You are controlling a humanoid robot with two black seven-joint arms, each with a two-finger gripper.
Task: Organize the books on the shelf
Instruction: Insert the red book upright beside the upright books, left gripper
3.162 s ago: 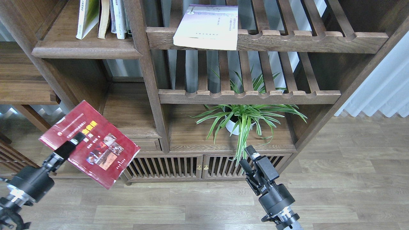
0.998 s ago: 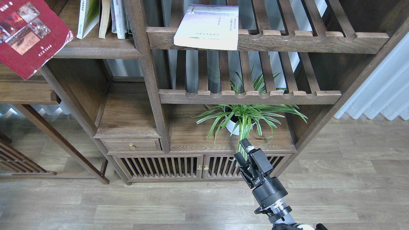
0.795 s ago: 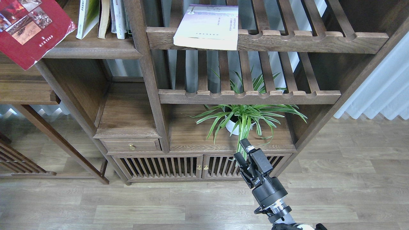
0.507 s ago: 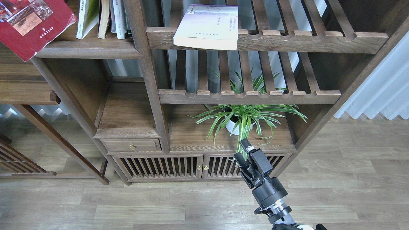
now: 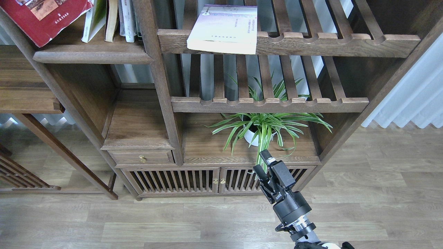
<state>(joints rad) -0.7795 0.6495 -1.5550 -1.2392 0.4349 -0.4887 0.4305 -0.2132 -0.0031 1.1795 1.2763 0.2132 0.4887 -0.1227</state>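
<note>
The dark red book (image 5: 45, 17) with photos on its cover is tilted at the top left. Its lower corner is over the left end of the solid dark-brown shelf (image 5: 93, 57), and its upper part is cut off by the view's edge. My left gripper is out of view, so what holds the book is hidden. The pale lavender-white book (image 5: 223, 29) lies flat on the upper slatted rack and overhangs its front rail. A green-and-white book (image 5: 94, 19) leans among other books on the shelf. My right gripper (image 5: 263, 165) is open and empty, low in front of the cabinet.
Two more upright books (image 5: 126, 19) stand on the shelf against the post (image 5: 152, 52). A potted spider plant (image 5: 263, 128) sits on the lower board just beyond my right gripper. A lower slatted rack (image 5: 270, 103) and cabinet doors (image 5: 193, 181) are below.
The red book has moved up and to the right, further over the shelf, with more of it leaving the top of the view. My right arm has not moved.
</note>
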